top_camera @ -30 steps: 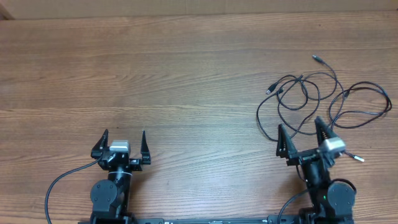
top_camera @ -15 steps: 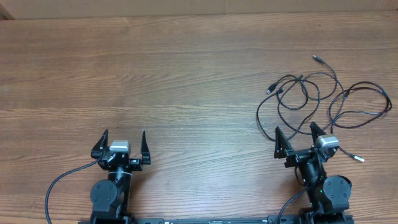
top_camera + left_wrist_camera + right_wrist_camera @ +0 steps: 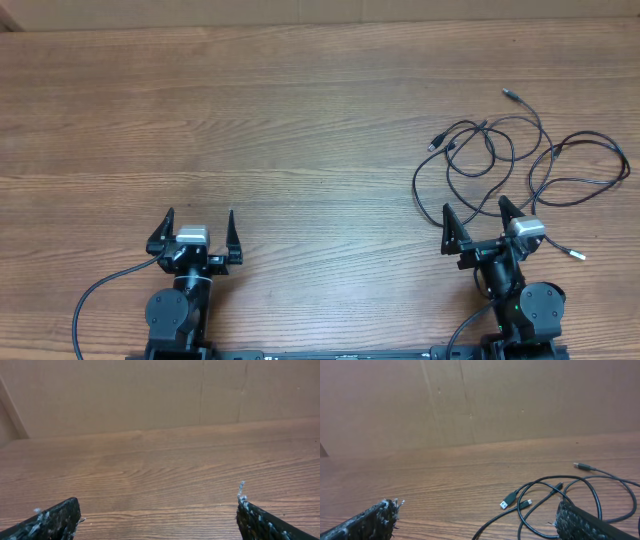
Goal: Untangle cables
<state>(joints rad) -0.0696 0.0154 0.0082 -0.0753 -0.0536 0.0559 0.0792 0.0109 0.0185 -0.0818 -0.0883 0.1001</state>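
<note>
The cables are thin black cords lying in loose overlapping loops on the right side of the wooden table, with small plug ends at the far and left edges. In the right wrist view the cables show a USB plug and a smaller plug just ahead. My right gripper is open and empty, at the near edge of the loops; its fingers frame the right wrist view. My left gripper is open and empty at the near left, far from the cables; it also shows in the left wrist view.
The wooden table stretches across the view. A plain brown wall stands behind its far edge. One plug end lies to the right of my right gripper.
My right gripper has shifted slightly left and back toward its base since one second ago; it has held still for the last half second. The left arm and the cables have not moved.
</note>
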